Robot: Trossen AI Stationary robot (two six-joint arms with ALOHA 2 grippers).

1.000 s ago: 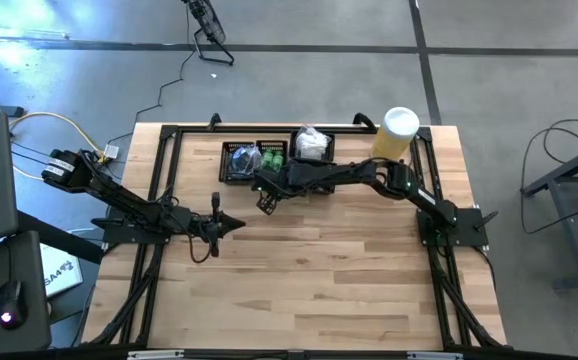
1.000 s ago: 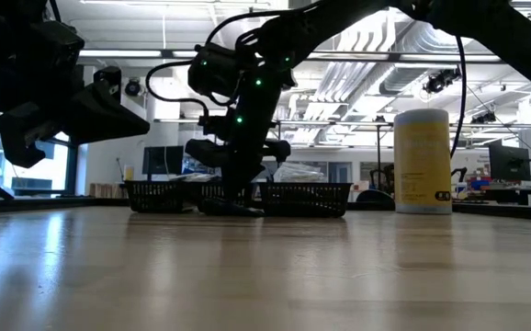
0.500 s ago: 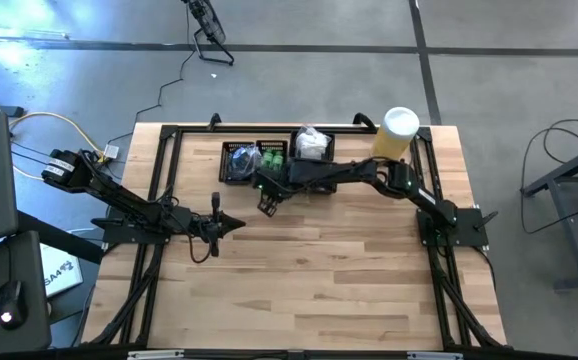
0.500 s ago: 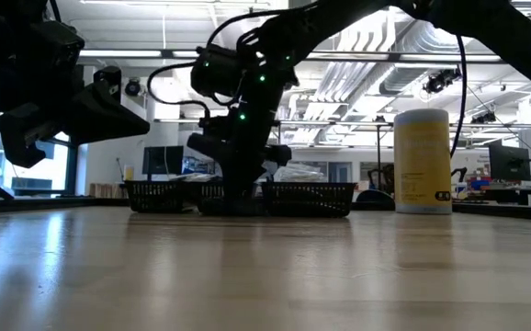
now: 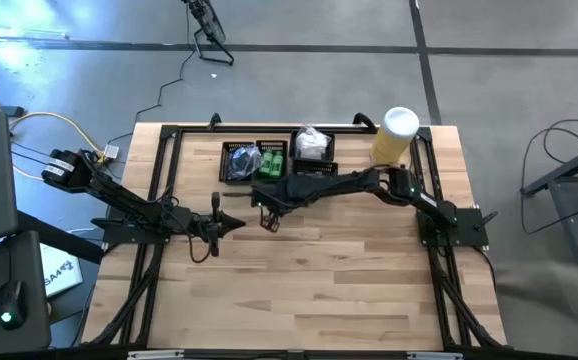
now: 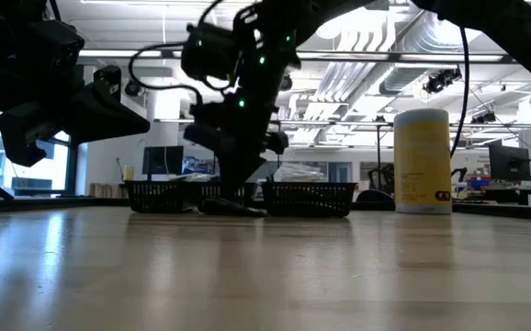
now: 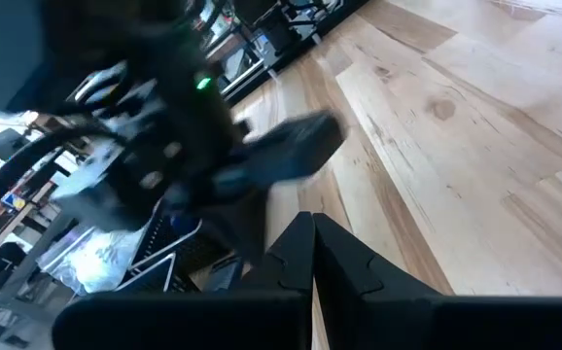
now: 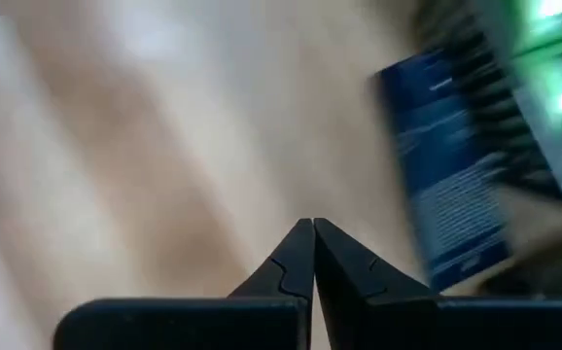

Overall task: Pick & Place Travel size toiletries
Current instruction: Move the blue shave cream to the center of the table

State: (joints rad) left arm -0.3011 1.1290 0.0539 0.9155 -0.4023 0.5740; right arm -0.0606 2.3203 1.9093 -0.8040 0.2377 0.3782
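Note:
Four black mesh trays stand together at the table's far side: one with dark packets [image 5: 237,162], one with green tubes [image 5: 273,159], one with white sachets [image 5: 312,145], and one in front of that. A dark navy packet [image 8: 446,185] lies flat on the wood just in front of the trays; it also shows as a low dark shape [image 6: 233,210]. My right gripper [image 5: 267,221] hangs shut over bare wood beside this packet, fingers slanting down [image 8: 313,226], nothing between them. My left gripper [image 5: 239,222] waits shut at the table's left, pointing at the right one [image 7: 312,222].
A tall yellow cylinder with a white lid [image 5: 396,134] stands at the far right, right of the trays. The near half of the wooden table [image 5: 309,290] is open wood. A black frame [image 5: 159,180] runs along the table's edges.
My right gripper has drawn back from the front of the trays toward the table's near edge, rolling a little as it went and staying shut. The trays and the yellow cylinder have kept their places.

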